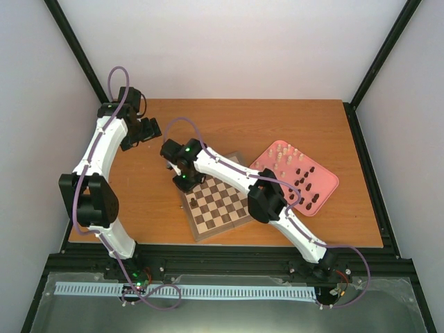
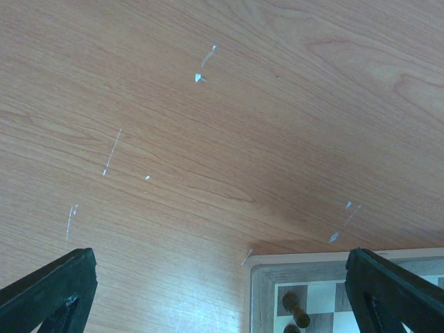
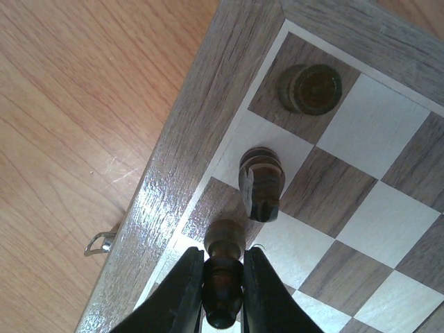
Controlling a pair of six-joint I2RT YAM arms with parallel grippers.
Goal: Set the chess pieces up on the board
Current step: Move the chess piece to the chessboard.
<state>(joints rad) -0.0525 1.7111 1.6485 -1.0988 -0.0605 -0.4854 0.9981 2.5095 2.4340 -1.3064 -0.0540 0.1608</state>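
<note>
RISK: dark piece may be toppled onto the adjacent knight if released tilted or off-centre | TOOL: right gripper pinched on the piece; left gripper spread, empty | LOCATION: edge row of the board, two squares from the corner rook | LOOK: small, turned, glossy dark brown

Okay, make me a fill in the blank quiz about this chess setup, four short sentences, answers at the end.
1. The right gripper is shut on a chess piece whose colour is ___.
2. The left gripper hangs over bare table with its jaws ___.
3. The tray holding the waiting pieces is ___ in colour.
4. In the right wrist view, ___ other pieces stand on the board.

Missing words: dark; open; pink; two.
</note>
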